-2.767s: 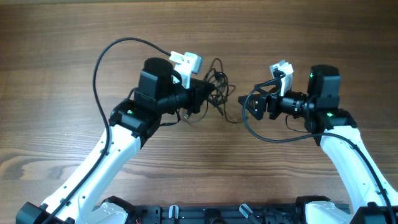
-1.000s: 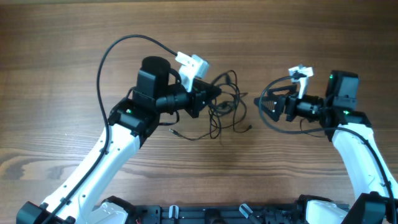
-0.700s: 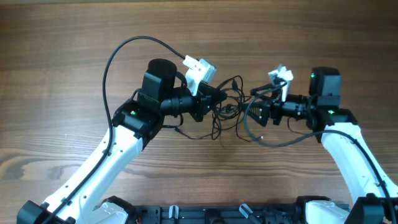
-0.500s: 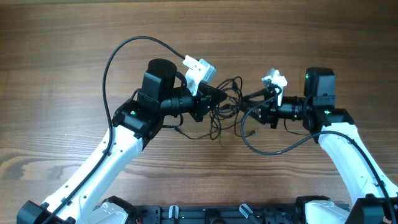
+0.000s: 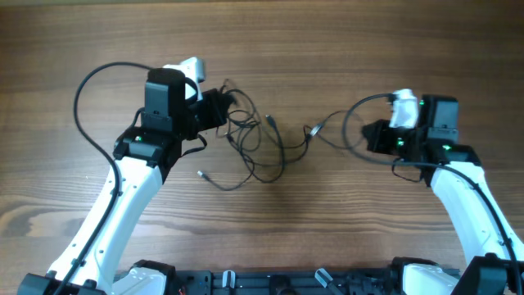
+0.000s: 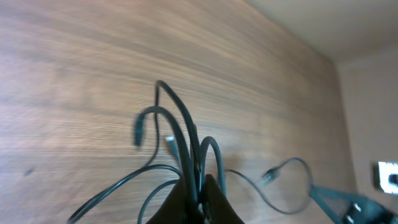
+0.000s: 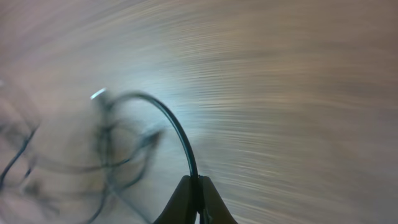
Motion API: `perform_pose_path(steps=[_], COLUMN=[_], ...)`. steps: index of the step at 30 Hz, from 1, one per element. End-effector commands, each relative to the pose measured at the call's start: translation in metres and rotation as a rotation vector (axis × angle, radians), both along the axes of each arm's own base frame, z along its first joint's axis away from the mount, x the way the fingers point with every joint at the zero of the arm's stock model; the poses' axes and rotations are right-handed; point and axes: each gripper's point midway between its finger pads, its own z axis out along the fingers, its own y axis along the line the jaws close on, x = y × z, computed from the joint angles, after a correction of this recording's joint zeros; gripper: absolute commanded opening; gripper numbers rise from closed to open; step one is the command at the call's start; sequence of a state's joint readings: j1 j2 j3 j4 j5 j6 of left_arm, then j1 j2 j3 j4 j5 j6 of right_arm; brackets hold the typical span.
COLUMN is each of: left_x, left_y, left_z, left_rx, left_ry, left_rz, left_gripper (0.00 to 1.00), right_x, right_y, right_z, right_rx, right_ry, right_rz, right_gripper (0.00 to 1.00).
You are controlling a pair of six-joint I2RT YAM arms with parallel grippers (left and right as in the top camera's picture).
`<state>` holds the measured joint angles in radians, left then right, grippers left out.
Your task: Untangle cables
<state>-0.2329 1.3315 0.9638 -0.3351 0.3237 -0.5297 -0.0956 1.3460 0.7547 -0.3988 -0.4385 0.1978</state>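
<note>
Black cables (image 5: 242,129) sprawl mid-worktop (image 5: 327,41) when seen from above. They are strung between the left pincer (image 5: 219,111), clamped on the bunch, and the right pincer (image 5: 370,138), which seems to nip one strand. Bare wood lies all round, so both arms have room to part.

At the left wrist, the left pincer (image 6: 196,194) is closed tight on several cables (image 6: 180,124) fanning upward. I'd worry that pulling outward cinches the knot instead of freeing it.

The right wrist view is blurred. The right pincer (image 7: 198,200) is pinched on a single strand (image 7: 176,127), which is thin enough to slip out, or its plug could snag a loop.
</note>
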Motion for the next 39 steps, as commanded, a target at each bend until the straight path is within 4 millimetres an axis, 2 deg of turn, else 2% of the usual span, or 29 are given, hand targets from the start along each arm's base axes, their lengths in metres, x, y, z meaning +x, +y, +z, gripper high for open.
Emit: perform_pose_path(steps=[1, 2, 3, 4, 5, 7, 9, 10, 12, 13, 18, 20, 22, 24, 25, 27, 28, 29, 31, 32, 35, 37, 39], left_x=[0.007, 0.007, 0.007, 0.005, 0.002, -0.009, -0.013, -0.014, -0.012, -0.009, -0.004, -0.006, -0.006, -0.008, -0.012, -0.017, -0.019, -0.019, -0.019, -0.019, -0.019, -0.017, -0.012], left_y=[0.019, 0.017, 0.006, -0.016, -0.033, -0.066, -0.079, -0.083, -0.088, -0.089, -0.098, -0.105, -0.109, -0.115, -0.121, -0.128, -0.130, -0.127, -0.115, -0.101, -0.071, -0.054, -0.040], left_z=[-0.004, -0.002, 0.004, 0.018, 0.030, 0.054, 0.063, 0.066, 0.076, 0.086, 0.125, 0.130, 0.127, 0.127, 0.127, 0.131, 0.140, 0.147, 0.165, 0.177, 0.196, 0.197, 0.184], left_rx=[-0.054, -0.074, -0.100, -0.124, -0.146, -0.189, -0.199, -0.211, -0.280, -0.341, -0.524, -0.546, -0.532, -0.528, -0.546, -0.582, -0.613, -0.629, -0.646, -0.652, -0.638, -0.576, -0.490], left_ry=[0.076, 0.082, 0.058, -0.005, -0.063, -0.183, -0.225, -0.231, -0.218, -0.213, -0.241, -0.246, -0.248, -0.247, -0.226, -0.208, -0.221, -0.238, -0.295, -0.330, -0.393, -0.443, -0.441], left_rz=[0.213, 0.218, 0.168, 0.036, -0.075, -0.270, -0.312, -0.319, -0.287, -0.256, -0.210, -0.210, -0.179, -0.176, -0.178, -0.183, -0.189, -0.186, -0.176, -0.155, -0.109, -0.090, -0.065], left_gripper=[0.05, 0.04, 0.04, 0.04, 0.04, 0.04, 0.04, 0.04, 0.04, 0.04, 0.04, 0.04, 0.04, 0.04, 0.04, 0.04, 0.04, 0.04, 0.04, 0.04, 0.04, 0.04, 0.04], right_x=[0.001, 0.001, 0.001, 0.001, 0.001, -0.001, -0.011, -0.018, -0.031, -0.032, -0.022, -0.016, -0.015, -0.004, 0.012, 0.024, 0.029, 0.029, 0.016, 0.007, -0.007, -0.012, -0.014], right_y=[-0.033, -0.033, -0.032, -0.031, -0.026, 0.002, 0.039, 0.055, 0.076, 0.079, 0.093, 0.104, 0.124, 0.130, 0.120, 0.098, 0.077, 0.067, 0.016, -0.008, -0.041, -0.063, -0.080], right_z=[-0.010, -0.010, -0.010, -0.010, -0.008, 0.003, 0.025, 0.038, 0.064, 0.070, 0.073, 0.071, 0.077, 0.071, 0.055, 0.037, 0.023, 0.016, -0.014, -0.028, -0.045, -0.048, -0.048], right_rx=[0.020, 0.025, 0.029, 0.030, 0.034, 0.084, 0.191, 0.259, 0.403, 0.431, 0.465, 0.454, 0.453, 0.409, 0.341, 0.265, 0.190, 0.146, -0.034, -0.125, -0.212, -0.212, -0.187], right_ry=[0.108, 0.110, 0.111, 0.110, 0.097, 0.022, -0.099, -0.159, -0.247, -0.268, -0.204, -0.175, -0.192, -0.163, -0.102, -0.044, -0.020, -0.008, 0.075, 0.120, 0.202, 0.229, 0.244], right_rz=[-0.312, -0.318, -0.320, -0.314, -0.261, -0.027, 0.255, 0.371, 0.512, 0.534, 0.467, 0.429, 0.461, 0.365, 0.156, -0.091, -0.233, -0.286, -0.517, -0.580, -0.617, -0.682, -0.728], right_gripper=[0.18, 0.34, 0.43, 0.55, 0.57, 0.66, 0.82, 0.96, 1.00, 1.00, 1.00, 1.00, 1.00, 1.00, 1.00, 1.00, 1.00, 1.00, 0.99, 1.00, 1.00, 1.00, 1.00])
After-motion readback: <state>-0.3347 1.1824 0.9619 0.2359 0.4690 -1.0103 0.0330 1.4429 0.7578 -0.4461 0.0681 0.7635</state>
